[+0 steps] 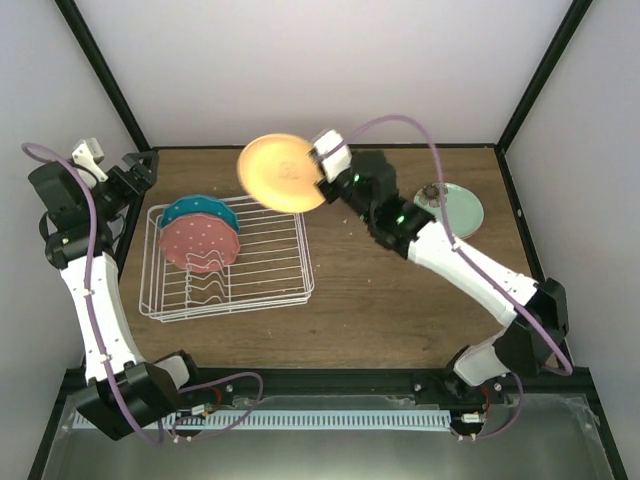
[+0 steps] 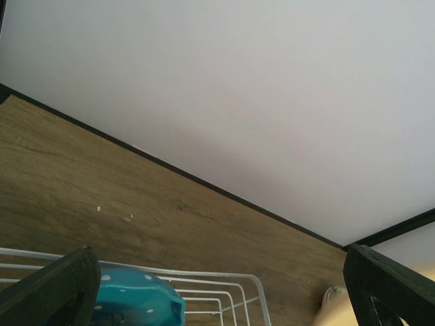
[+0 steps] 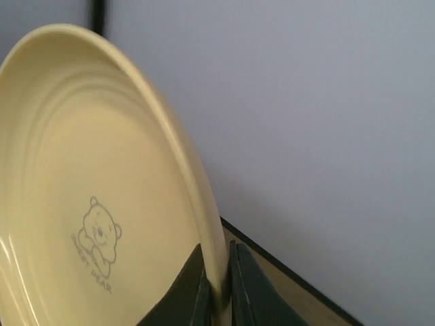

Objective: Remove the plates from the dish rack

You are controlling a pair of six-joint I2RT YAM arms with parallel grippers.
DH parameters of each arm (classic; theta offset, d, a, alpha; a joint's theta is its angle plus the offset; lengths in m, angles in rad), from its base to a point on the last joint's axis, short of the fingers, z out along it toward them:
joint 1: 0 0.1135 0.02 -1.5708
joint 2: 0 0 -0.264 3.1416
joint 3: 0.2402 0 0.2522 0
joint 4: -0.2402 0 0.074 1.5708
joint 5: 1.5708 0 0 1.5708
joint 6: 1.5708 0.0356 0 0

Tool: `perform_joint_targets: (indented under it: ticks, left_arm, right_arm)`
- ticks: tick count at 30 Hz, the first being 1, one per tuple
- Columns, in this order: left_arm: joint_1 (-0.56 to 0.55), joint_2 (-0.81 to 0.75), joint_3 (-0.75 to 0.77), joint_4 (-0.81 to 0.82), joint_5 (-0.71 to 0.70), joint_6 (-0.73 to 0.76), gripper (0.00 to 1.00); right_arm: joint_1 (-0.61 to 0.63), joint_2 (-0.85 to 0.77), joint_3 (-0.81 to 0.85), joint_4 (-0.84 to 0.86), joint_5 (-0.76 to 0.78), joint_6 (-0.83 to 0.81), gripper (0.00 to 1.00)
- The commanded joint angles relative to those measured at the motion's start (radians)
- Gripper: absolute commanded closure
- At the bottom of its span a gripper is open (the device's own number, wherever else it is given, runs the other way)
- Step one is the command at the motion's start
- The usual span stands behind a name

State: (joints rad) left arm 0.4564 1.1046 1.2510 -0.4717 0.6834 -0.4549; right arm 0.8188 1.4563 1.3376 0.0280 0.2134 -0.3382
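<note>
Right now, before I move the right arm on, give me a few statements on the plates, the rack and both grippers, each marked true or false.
1. The right gripper is shut on the rim of the orange-yellow plate. True.
2. Three plates stand in the dish rack. False: only two do, the white-dotted teal-blue plate and the white-dotted salmon-red plate.
3. The mint green plate lies on the table, to the right of the rack. True.
4. The left gripper grips the teal-blue plate. False: it is open above the rack's far end and holds nothing.
</note>
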Motion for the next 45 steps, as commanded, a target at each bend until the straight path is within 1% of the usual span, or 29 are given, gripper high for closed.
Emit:
perform_joint_targets:
  ticks: [1, 4, 6, 10, 14, 18, 23, 27, 36, 45]
  left_arm:
    - [-0.001, 0.011, 0.032, 0.052, 0.021, -0.018, 0.0]
    - [-0.001, 0.01, 0.029, 0.054, 0.022, -0.016, 0.0]
    - [-0.002, 0.006, 0.026, 0.051, 0.022, -0.013, 0.0]
    - [-0.002, -0.003, 0.022, 0.042, 0.02, -0.006, 0.0]
    - [-0.002, -0.004, 0.016, 0.035, 0.022, -0.003, 0.0]
    - [-0.001, -0.006, 0.012, 0.031, 0.022, 0.002, 0.0]
    - [-0.002, -0.003, 0.01, 0.03, 0.022, 0.002, 0.0]
    - [-0.001, -0.002, 0.014, 0.023, 0.021, 0.005, 0.0]
    - [-0.002, -0.01, 0.02, 0.002, 0.009, 0.022, 0.0]
    - [-0.002, -0.017, 0.021, -0.007, 0.004, 0.018, 0.0]
  right_arm:
    - [-0.25, 0.05, 0.175, -0.254, 0.052, 0.244, 0.99]
    - [-0.464, 0.132, 0.296, -0.446, -0.009, 0.43, 0.99]
    - [-0.583, 0.168, 0.319, -0.517, -0.069, 0.521, 0.99]
    - [-0.788, 0.178, 0.243, -0.556, -0.211, 0.671, 0.99]
    - [-0.926, 0.162, 0.109, -0.544, -0.336, 0.765, 0.99]
    - [-0.998, 0.145, -0.02, -0.514, -0.38, 0.791, 0.99]
    - [-1.066, 0.145, -0.121, -0.456, -0.434, 0.825, 0.99]
    - [-1.099, 0.167, -0.142, -0.427, -0.429, 0.835, 0.99]
    - [-1.135, 0.234, -0.12, -0.43, -0.393, 0.824, 0.99]
    - [-1.161, 0.283, -0.168, -0.384, -0.376, 0.813, 0.99]
